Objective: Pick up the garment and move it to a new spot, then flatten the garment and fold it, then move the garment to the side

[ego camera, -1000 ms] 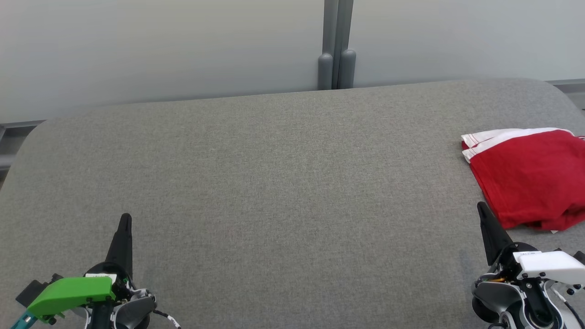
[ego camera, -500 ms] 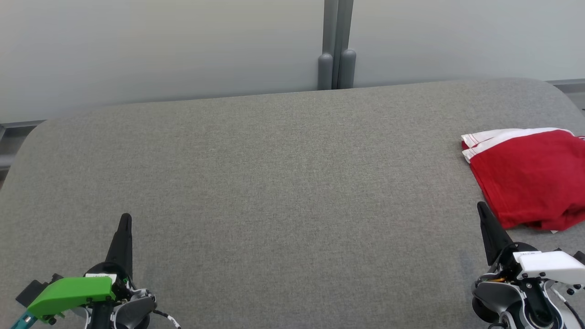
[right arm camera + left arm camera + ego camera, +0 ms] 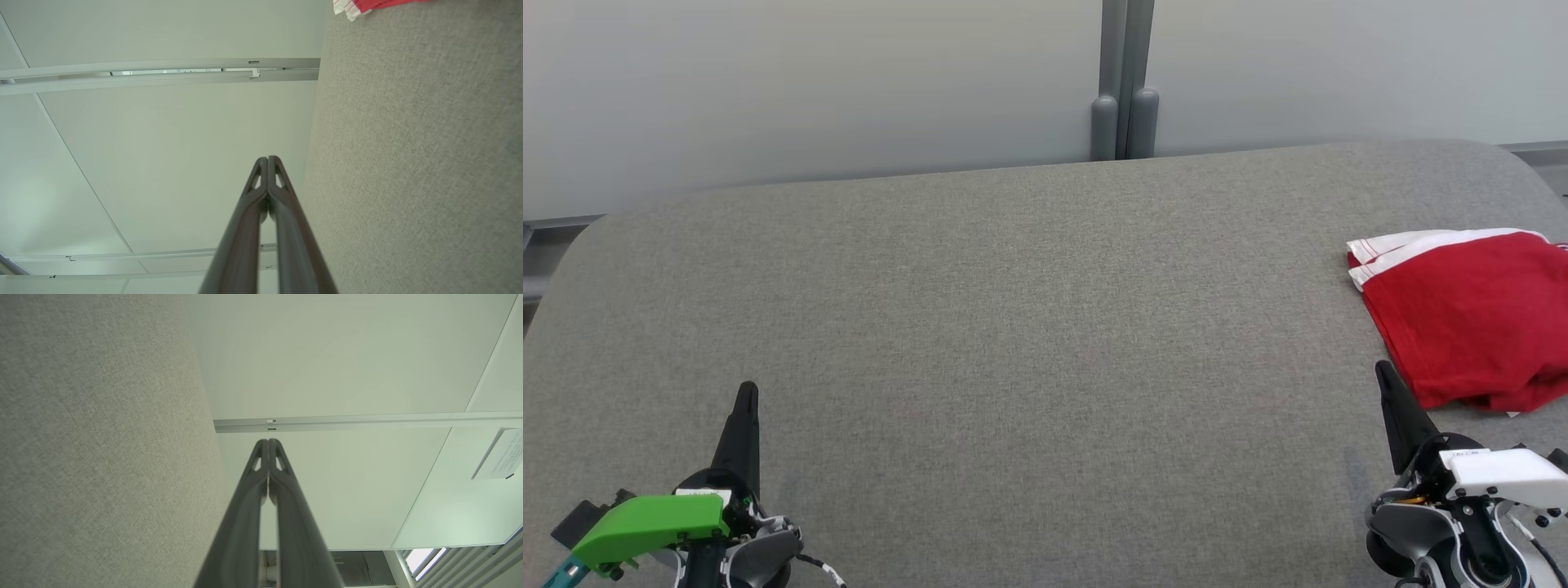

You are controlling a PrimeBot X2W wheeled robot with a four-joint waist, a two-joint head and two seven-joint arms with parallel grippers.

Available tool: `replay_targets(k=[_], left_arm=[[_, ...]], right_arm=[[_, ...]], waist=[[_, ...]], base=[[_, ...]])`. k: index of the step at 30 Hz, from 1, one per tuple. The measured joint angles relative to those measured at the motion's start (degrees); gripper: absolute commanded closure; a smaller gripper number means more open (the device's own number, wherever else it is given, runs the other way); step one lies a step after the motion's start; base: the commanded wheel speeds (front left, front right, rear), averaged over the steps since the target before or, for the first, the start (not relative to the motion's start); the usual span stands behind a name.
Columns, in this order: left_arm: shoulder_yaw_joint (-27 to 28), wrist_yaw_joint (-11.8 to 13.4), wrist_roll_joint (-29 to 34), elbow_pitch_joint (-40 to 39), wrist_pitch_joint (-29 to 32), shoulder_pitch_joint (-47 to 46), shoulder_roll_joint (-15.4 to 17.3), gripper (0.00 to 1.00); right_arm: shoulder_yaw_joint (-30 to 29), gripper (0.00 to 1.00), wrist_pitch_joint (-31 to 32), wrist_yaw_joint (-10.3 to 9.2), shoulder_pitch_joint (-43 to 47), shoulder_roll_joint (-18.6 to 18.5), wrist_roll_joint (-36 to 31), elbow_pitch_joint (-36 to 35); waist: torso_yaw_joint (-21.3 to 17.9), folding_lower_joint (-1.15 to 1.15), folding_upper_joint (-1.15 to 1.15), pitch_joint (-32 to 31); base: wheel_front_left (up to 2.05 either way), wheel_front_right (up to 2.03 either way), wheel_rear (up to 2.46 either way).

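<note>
From the head, we see the red garment [image 3: 1470, 318] with white trim lying at 3 o'clock on the grey padded table [image 3: 1045, 327], near its right edge. Our left gripper [image 3: 746, 390] sits at 7 o'clock and our right gripper [image 3: 1383, 372] at 5 o'clock, near the garment's front corner.

Along the left wrist, our fingers are clenched together on nothing, with the table at 9 o'clock.

Along the right wrist, our fingers are likewise pinched and empty, and the garment's corner peeks in at 1 o'clock.

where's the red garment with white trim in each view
head view: red garment with white trim, far right on the grey fabric table, beyond the right hand.
right wrist view: garment at top edge, right of centre.
left wrist view: table along the left.
shared landmark: the grey table.
</note>
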Motion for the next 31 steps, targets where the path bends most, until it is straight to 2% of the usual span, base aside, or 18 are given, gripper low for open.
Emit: replay_targets(k=[31], left_arm=[[0.0, 0.0, 0.0, 0.0, 0.0, 0.0, 0.0, 1.0]], right_arm=[[0.0, 1.0, 0.0, 0.0, 0.0, 0.0, 0.0, 0.0]], waist=[[0.0, 0.0, 0.0, 0.0]], base=[[0.0, 0.0, 0.0]])
